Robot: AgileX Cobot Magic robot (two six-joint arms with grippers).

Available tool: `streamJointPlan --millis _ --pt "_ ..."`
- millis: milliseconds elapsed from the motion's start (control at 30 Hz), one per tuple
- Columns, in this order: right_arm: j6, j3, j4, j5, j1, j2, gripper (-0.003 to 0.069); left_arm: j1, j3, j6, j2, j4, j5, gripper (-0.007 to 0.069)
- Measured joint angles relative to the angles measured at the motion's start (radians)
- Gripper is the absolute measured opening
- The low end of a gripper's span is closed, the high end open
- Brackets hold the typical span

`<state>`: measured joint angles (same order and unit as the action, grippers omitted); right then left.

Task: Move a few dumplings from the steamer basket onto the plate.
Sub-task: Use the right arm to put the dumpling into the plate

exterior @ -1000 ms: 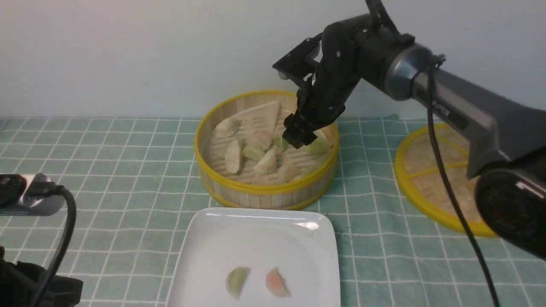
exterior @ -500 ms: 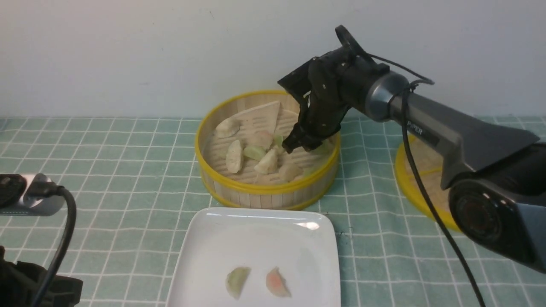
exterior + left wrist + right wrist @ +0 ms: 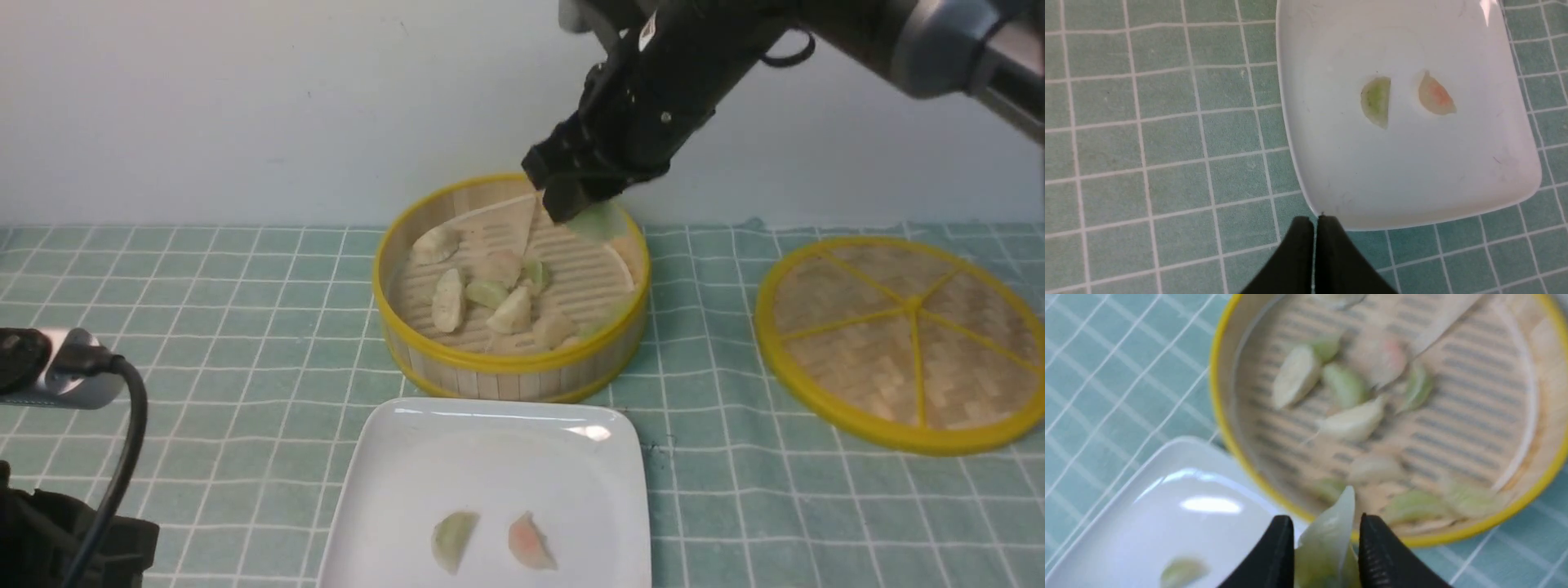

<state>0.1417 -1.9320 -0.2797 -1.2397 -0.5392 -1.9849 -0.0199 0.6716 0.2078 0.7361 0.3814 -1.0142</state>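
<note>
The round bamboo steamer basket holds several dumplings, such as a cream one. Above its far rim my right gripper hangs shut on a light green dumpling. In the right wrist view that green dumpling sits pinched between the two black fingers, with the steamer basket below. The white square plate lies in front of the basket and carries a green dumpling and a pinkish one. My left gripper is shut and empty, just off the plate corner.
The flat woven basket lid with yellow spokes lies on the green checked cloth to the right. A grey device with a black cable sits at the left edge. A pale wall stands close behind the basket.
The right gripper closed on a green dumpling down in the basket and has lifted it above the far rim. The arm has swung upward, uncovering the lid.
</note>
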Motion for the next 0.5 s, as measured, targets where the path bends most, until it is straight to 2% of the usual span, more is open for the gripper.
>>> streamJointPlan --millis 167,300,400,500 --pt "0.02 0.278 -0.011 0.0 -0.093 0.001 0.0187 0.0 0.0 0.004 0.0 0.001 0.001 -0.0006" --pt "0.038 0.359 0.008 0.006 -0.135 -0.059 0.0202 0.0 0.0 0.007 0.0 0.001 0.001 -0.0006" --pt "0.027 0.37 0.004 0.019 -0.143 -0.099 0.0321 0.0 0.0 0.007 0.0 0.001 0.002 -0.0006" --pt "0.004 0.343 0.001 0.014 -0.143 -0.102 0.0496 0.0 0.0 0.008 0.0 0.002 0.002 -0.0006"
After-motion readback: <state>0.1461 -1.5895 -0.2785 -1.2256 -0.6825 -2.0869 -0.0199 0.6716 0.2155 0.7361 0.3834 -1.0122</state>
